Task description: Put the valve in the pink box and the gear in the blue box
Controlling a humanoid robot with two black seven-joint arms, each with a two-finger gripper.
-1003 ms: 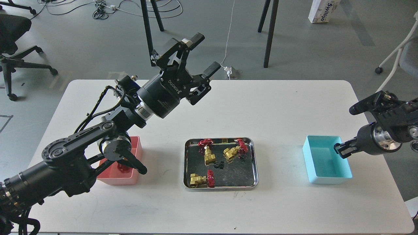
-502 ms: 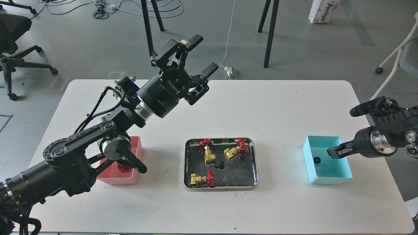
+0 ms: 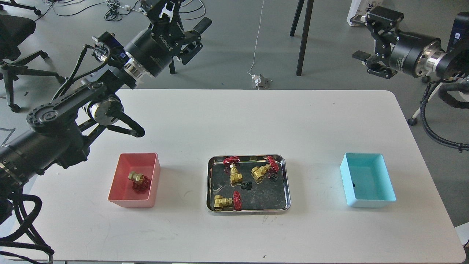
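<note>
The pink box (image 3: 130, 202) stands at the left of the table with one brass valve (image 3: 139, 180) with a red handwheel lying in it. The blue box (image 3: 370, 201) stands at the right, and a tiny black gear (image 3: 354, 183) lies by its left wall. Three more valves (image 3: 234, 173) (image 3: 262, 169) (image 3: 227, 201) and small black gears (image 3: 246, 186) (image 3: 273, 177) lie in the steel tray (image 3: 286, 183) at the middle. My left gripper (image 3: 183, 13) is open and empty, high beyond the table's far left edge. My right gripper (image 3: 368, 36) is open and empty, high at the far right.
The white table (image 3: 293, 121) ends in front of the grippers. Black stand legs (image 3: 302, 40), cables and a power adapter (image 3: 259, 80) are on the floor beyond it. An office chair (image 3: 14, 44) stands at the far left.
Both arms have risen and pulled back from the table. The left arm no longer covers the pink box. The right gripper has left the blue box, and a gear lies in it.
</note>
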